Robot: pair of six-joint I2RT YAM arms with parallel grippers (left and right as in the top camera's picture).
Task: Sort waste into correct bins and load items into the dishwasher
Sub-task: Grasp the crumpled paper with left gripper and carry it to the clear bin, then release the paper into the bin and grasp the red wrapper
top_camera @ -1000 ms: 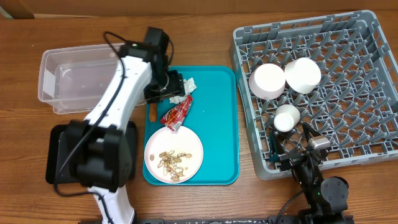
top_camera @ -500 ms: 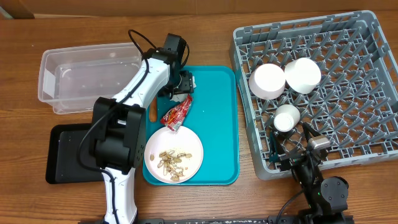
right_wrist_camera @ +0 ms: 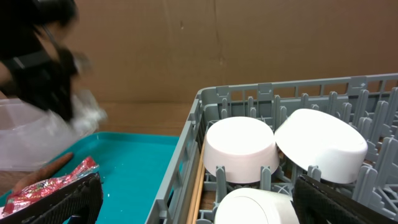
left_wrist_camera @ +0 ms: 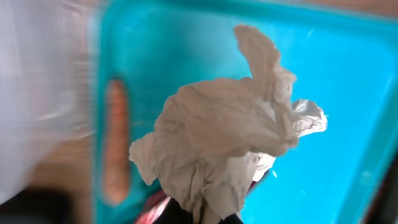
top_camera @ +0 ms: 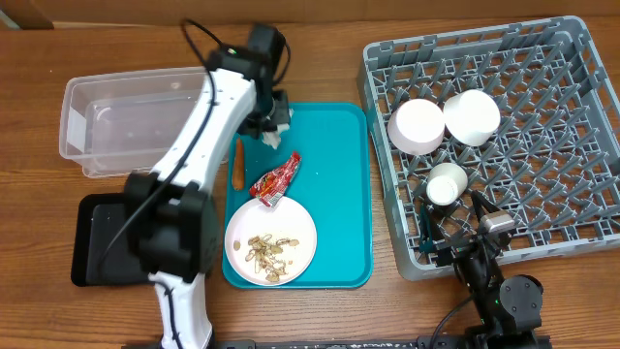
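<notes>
Standing at the 7 o'clock edge of the dish rack (top_camera: 542, 116), the right gripper (right_wrist_camera: 199, 205) is spread wide, empty. Over the 11 o'clock corner of the teal tray (top_camera: 339, 174), beside the clear tub (top_camera: 77, 107), the left gripper (top_camera: 273, 116) pinches the crumpled napkin (left_wrist_camera: 224, 124), likely for binning.

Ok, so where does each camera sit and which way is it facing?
Overhead: fixed above the table, looking straight down on teal tray and dish rack; left arm and right arm show.
Left wrist: looks down at the crumpled napkin pinched by the left gripper over the tray.
Right wrist: low beside the rack, facing across white bowls; right gripper's open fingers frame the bottom.
Shared: carrot, in overhead and left wrist.
</notes>
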